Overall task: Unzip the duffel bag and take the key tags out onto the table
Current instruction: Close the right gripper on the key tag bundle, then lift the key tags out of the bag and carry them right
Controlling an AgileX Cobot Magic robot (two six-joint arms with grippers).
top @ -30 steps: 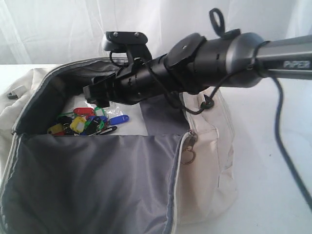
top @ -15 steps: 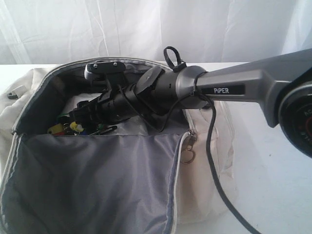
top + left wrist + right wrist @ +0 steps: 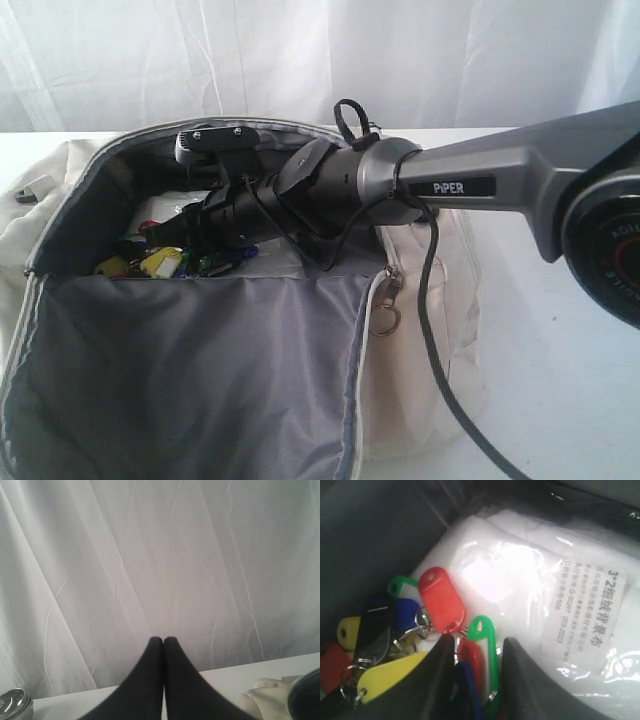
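Key tags (image 3: pixel 440 602) in red, blue, yellow, green and black lie in a heap on the floor of the open duffel bag (image 3: pixel 420 330). They rest against a clear plastic packet (image 3: pixel 520 575) that has a white label (image 3: pixel 592 615) with small print on it. The bag sits on the white table (image 3: pixel 570 390). Its zip is undone and its grey lining (image 3: pixel 200 370) is folded out toward the front. A metal ring pull (image 3: pixel 386 320) hangs at its side. The right gripper (image 3: pixel 477 647) reaches deep into the bag, right at the heap. Its two fingers are closing and stand only a little apart, and a red, a blue and a green tag sit in the gap between them. I cannot tell if the fingers press the tags tight or only touch them. The left gripper (image 3: pixel 163 641) points at the white curtain (image 3: pixel 150 555). Its fingers are pushed together and hold nothing.
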